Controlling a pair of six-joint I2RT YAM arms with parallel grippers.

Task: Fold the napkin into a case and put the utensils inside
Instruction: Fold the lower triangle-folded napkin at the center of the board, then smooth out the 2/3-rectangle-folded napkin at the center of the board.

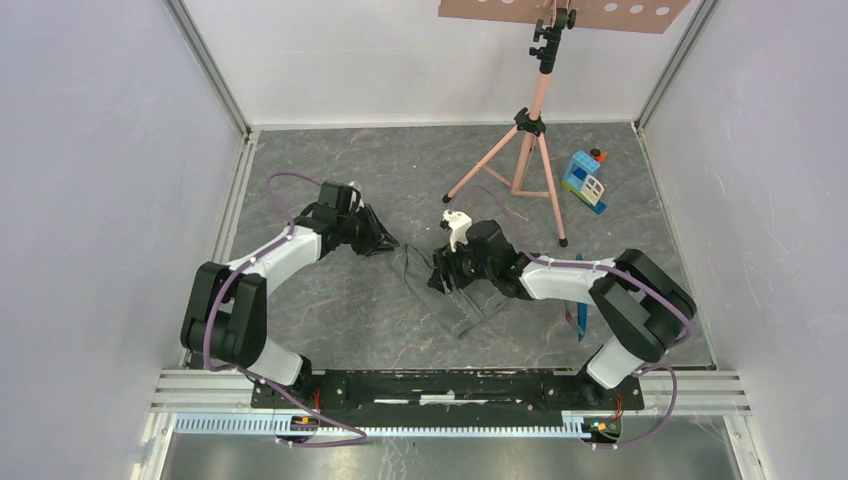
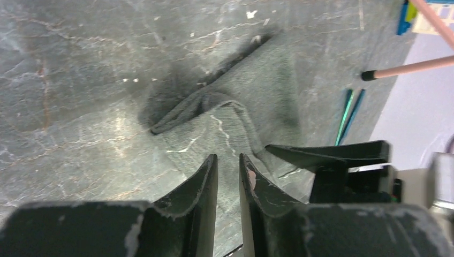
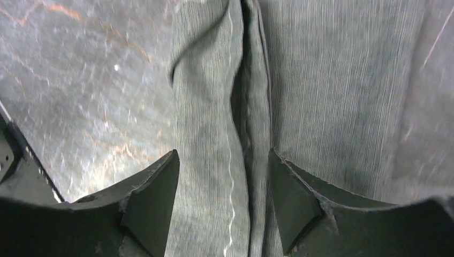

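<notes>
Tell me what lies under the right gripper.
Beneath the right gripper lies the napkin, a raised fold running between the open jaws. Anything under it is hidden.

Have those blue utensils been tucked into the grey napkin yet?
No. The utensils lie on the bare floor past the edge of the napkin, not inside it.
</notes>
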